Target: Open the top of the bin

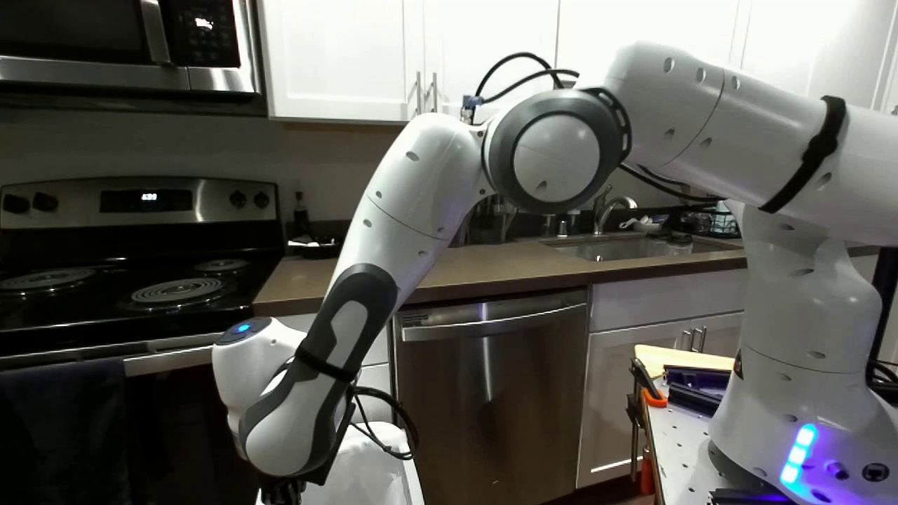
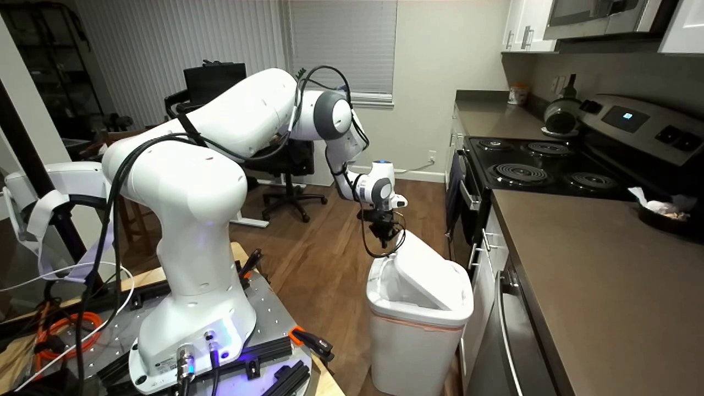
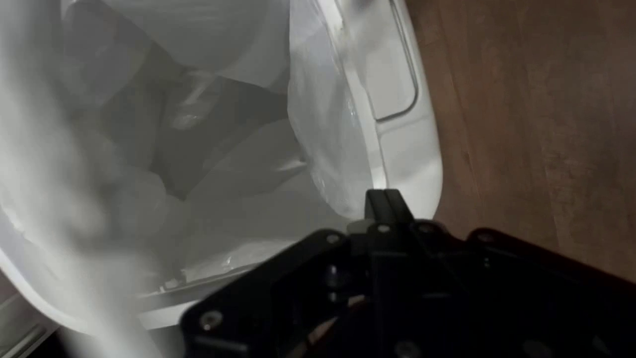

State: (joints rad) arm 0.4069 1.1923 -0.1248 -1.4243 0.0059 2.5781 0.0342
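The white bin stands on the floor beside the lower cabinets. Its white top is tilted up, one edge raised toward my gripper and the other low inside the rim. In the wrist view the bin's rim and its pale liner bag show, with the inside uncovered. A blurred pale band at the left there looks like the top, close to the camera. My gripper is shut with nothing seen between its fingers, above the rim. It also shows above the bin in an exterior view. Contact with the top cannot be told.
The steel dishwasher, stove and brown counter run along the bin's side. The robot's base stands on a metal table with clamps and cables. A loose black cable hangs by the gripper.
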